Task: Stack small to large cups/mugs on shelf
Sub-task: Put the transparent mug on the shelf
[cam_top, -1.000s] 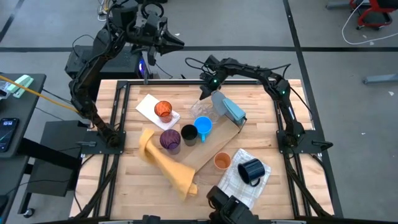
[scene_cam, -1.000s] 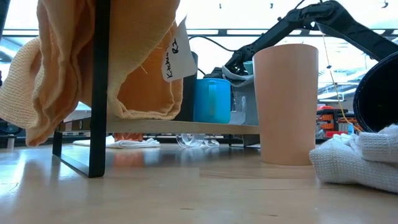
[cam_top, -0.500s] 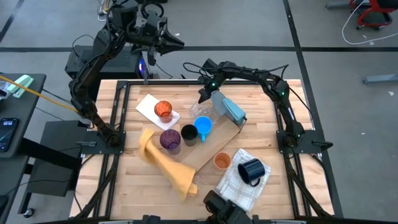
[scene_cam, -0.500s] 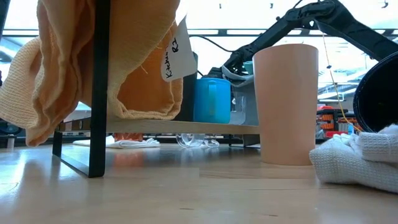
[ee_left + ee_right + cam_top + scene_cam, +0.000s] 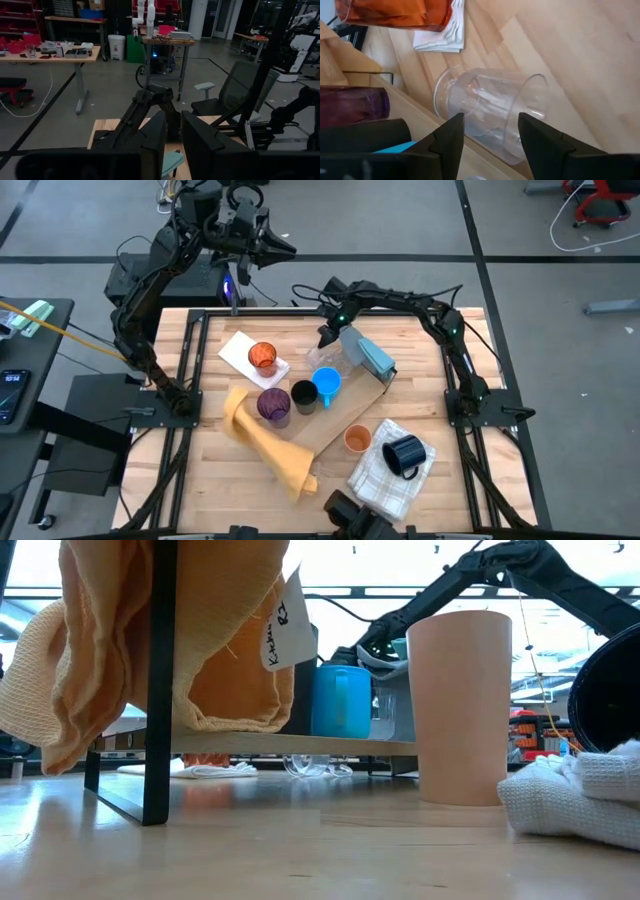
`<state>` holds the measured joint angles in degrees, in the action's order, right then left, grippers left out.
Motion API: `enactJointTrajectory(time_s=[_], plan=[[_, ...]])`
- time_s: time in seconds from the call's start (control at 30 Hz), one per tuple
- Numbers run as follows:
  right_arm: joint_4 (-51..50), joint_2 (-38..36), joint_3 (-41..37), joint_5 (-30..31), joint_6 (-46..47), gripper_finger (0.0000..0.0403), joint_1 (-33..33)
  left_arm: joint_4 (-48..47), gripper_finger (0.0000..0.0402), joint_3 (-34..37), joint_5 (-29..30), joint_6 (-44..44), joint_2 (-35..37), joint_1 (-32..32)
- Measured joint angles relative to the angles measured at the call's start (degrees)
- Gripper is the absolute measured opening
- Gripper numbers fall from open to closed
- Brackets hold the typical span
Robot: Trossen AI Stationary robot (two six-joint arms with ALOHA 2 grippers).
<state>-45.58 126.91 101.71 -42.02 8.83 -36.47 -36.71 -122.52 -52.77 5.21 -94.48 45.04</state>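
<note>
**Right end effector over tipped clear cup**

Right end effector [image 5: 487,145] half open, empty, hovering just above clear cup [image 5: 490,112], which lies on its side on the worktop [image 5: 215,470] beside the shelf [image 5: 345,415]. Fingers straddle the cup without touching. Left end effector [image 5: 285,248] raised behind the worktop's far edge, fingers nearly together, gripping nothing. Black cup [image 5: 303,394] and bright blue mug [image 5: 327,385] on shelf.

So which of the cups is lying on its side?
The clear cup, tipped over on the table in front of the right gripper; the others stand upright, except the dark blue mug, which is also on its side.
</note>
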Motion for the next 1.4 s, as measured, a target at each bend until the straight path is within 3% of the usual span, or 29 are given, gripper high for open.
enactJointTrajectory(time_s=[0.47, 0.57, 0.8, 1.07, 1.4], plan=[[1.9, 2.7, 0.1, -2.1, -0.9, 0.0169, 3.1, -1.4, 0.0069, 0.0, 0.0, 0.7, 0.0, 0.1], [2.3, 2.7, 0.1, -2.5, -0.7, 0.0134, 2.9, -2.1, 0.0071, 0.0, 0.0, 1.5, 0.0, 0.1], [5.1, 2.4, 0.3, -4.9, -1.3, 0.001, 2.0, -2.2, 0.0073, 0.0, 0.0, 1.9, 0.0, 0.1], [7.5, 2.0, 0.5, -2.5, 0.2, 0.0005, 1.6, -2.2, 0.0068, 0.0, 0.0, 1.9, 0.0, 0.2], [1.9, 2.0, 8.0, 0.2, -0.2, 0.0003, -1.2, -2.2, 0.0073, 0.0, 0.0, 1.9, 0.0, 0.2]])
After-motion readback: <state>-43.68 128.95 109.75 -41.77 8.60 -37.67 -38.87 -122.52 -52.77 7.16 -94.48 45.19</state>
